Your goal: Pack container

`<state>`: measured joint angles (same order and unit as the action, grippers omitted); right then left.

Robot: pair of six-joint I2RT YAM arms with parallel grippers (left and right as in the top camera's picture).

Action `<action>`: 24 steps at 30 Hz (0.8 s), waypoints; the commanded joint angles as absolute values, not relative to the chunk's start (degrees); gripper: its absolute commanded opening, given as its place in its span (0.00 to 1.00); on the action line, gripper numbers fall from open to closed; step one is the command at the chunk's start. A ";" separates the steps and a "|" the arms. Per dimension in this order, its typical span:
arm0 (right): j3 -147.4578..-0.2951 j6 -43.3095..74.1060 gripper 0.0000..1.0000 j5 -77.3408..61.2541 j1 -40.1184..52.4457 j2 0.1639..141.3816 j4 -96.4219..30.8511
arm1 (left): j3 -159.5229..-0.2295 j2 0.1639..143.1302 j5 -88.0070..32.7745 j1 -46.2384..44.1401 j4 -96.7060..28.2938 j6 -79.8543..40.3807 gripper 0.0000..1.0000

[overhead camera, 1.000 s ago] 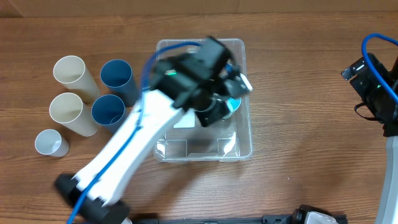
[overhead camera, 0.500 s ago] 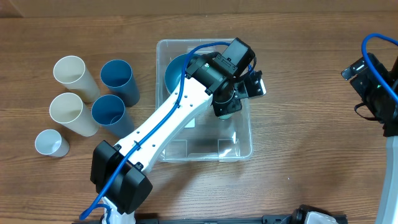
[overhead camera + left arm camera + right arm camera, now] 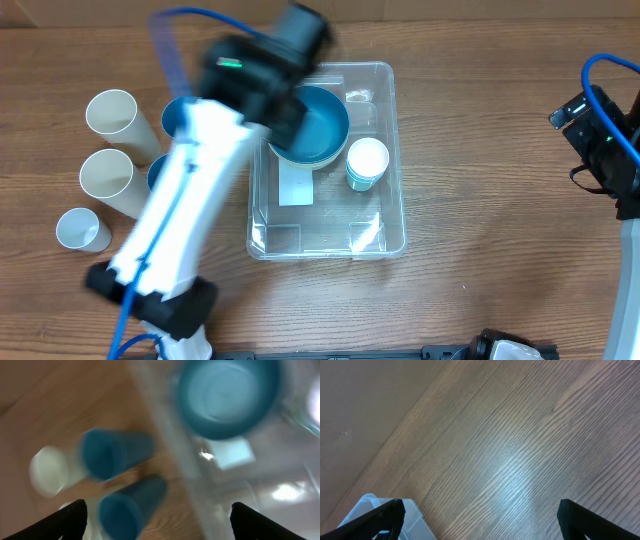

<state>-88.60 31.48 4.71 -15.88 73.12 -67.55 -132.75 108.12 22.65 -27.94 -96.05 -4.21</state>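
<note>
The container [image 3: 390,215] is a clear bin at mid-table with a white label [image 3: 296,188] on its base. Inside it lie a round blue bowl [image 3: 315,125] and an upright white-and-teal cup [image 3: 366,162]. My left gripper [image 3: 160,512] is open and empty, blurred by motion, above the container's left wall [image 3: 172,460] and the blue cups [image 3: 112,452] beside it. In the overhead view the left arm [image 3: 200,170] sweeps across those cups. My right gripper [image 3: 480,515] is open over bare wood, with a container corner [image 3: 370,505] at its lower left.
Left of the bin lie two cream cups [image 3: 112,112] [image 3: 105,172], a small white cup [image 3: 80,228] and two blue cups [image 3: 187,120], partly hidden under the left arm. The right arm [image 3: 600,140] stays at the table's right edge.
The left gripper has opened and moved away from the white-and-teal cup, which stands in the container beside the bowl. The left arm has swung away to the left. The right arm is unchanged.
</note>
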 commanded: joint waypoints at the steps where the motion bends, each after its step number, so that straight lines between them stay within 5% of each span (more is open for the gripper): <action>1: -88.99 31.75 1.00 5.04 -16.14 72.77 -67.31 | -135.02 99.37 23.49 -11.16 -96.79 -19.49 0.94; 3: -88.99 31.75 1.00 5.04 -16.14 72.77 -67.31 | -135.02 97.12 20.67 1.67 -96.79 -20.21 1.00; 10: -88.99 31.75 1.00 5.04 -16.14 72.77 -67.31 | -125.99 101.08 4.89 38.70 -91.00 -22.35 0.95; 15: -88.99 31.75 1.00 5.04 -16.14 72.77 -67.31 | -106.87 106.48 -0.08 48.16 -83.74 -20.21 0.94; 21: -88.99 31.75 1.00 5.04 -16.14 72.77 -67.31 | -91.74 106.69 -5.54 48.31 -73.43 -14.57 0.87; 24: -88.99 31.75 1.00 5.04 -16.14 72.77 -67.31 | -83.88 106.69 -5.50 47.97 -68.38 -13.65 0.74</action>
